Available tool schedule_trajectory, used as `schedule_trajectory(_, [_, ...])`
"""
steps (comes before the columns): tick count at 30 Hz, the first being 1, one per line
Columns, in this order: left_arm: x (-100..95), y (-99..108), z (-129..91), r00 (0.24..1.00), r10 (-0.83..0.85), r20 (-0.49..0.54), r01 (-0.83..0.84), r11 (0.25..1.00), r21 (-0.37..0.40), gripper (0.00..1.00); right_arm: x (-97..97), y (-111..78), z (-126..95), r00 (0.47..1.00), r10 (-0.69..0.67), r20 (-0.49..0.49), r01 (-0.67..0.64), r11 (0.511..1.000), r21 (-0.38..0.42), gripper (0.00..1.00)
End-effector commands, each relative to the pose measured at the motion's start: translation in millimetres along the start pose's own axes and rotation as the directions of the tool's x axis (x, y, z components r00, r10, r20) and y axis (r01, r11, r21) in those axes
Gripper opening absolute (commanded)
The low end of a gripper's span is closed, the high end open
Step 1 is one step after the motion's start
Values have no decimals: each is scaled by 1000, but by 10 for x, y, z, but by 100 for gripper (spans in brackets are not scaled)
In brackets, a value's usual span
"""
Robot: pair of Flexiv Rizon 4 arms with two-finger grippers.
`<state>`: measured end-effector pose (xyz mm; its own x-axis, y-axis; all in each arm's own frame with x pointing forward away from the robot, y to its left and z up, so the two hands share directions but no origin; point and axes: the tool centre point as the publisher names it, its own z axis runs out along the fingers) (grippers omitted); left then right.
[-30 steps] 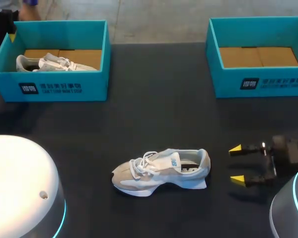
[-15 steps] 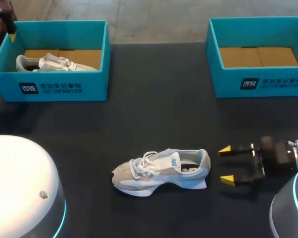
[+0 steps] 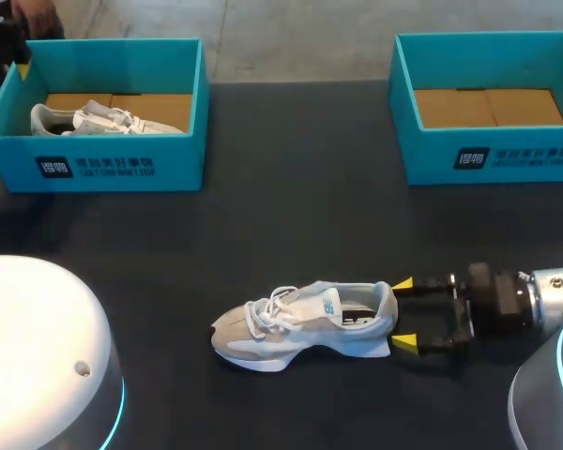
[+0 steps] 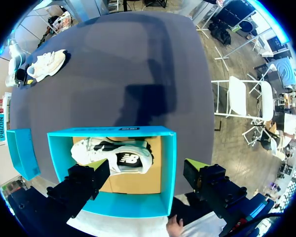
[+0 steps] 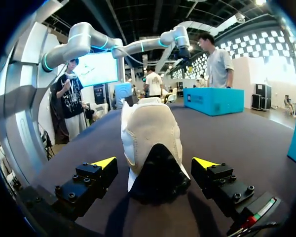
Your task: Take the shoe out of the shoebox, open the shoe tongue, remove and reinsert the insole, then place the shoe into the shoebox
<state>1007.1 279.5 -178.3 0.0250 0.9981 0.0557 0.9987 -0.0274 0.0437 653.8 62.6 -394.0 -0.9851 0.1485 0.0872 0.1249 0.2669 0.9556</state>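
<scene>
Grey-and-white shoe (image 3: 305, 323) is set on its sole on the dark table (image 3: 291, 187), near side, slightly right of centre. Toe is pointed left, heel right. The tongue with a blue mark is seen above the white laces, and the collar opening is dark inside.

Right gripper (image 3: 403, 313) is held low at the heel, with the arm entering from the right. Its fingers are spread: one yellow tip is placed at the far side of the heel, the other at the near side. In the right wrist view the heel is seen between the fingers (image 5: 101, 170), with a gap on each side, so nothing is clamped and the gripper is released. From the head view alone contact cannot be judged.

Left gripper (image 4: 145, 170) is held above the left shoebox (image 4: 168, 163), which sits at the far left of the table. Its fingers are spread wide over the box, nothing is grasped, and it is also released. A second shoe (image 4: 113, 155), white and grey, is seen lying inside that box on the brown cardboard floor, towards its left end in the head view.

Right shoebox (image 3: 493, 159), same teal, is placed at the far right, well apart from the shoe on the table. Its brown cardboard floor is visible.
</scene>
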Motion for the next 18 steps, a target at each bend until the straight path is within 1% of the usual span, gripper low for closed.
schedule_trajectory(1, [3,-8,-1,1000,1,-1,-1,1000,-2,100,35,-1,87,1000,-8,17,8,1000,-7,100])
schedule_trajectory(9, [3,-8,-1,1000,1,-1,-1,1000,-2,100,62,40,192,999,-30,14,30,999,-13,100])
schedule_trajectory(18, [3,-8,-1,1000,1,-1,-1,1000,-2,100,39,33,264,999,-41,6,41,999,-19,100])
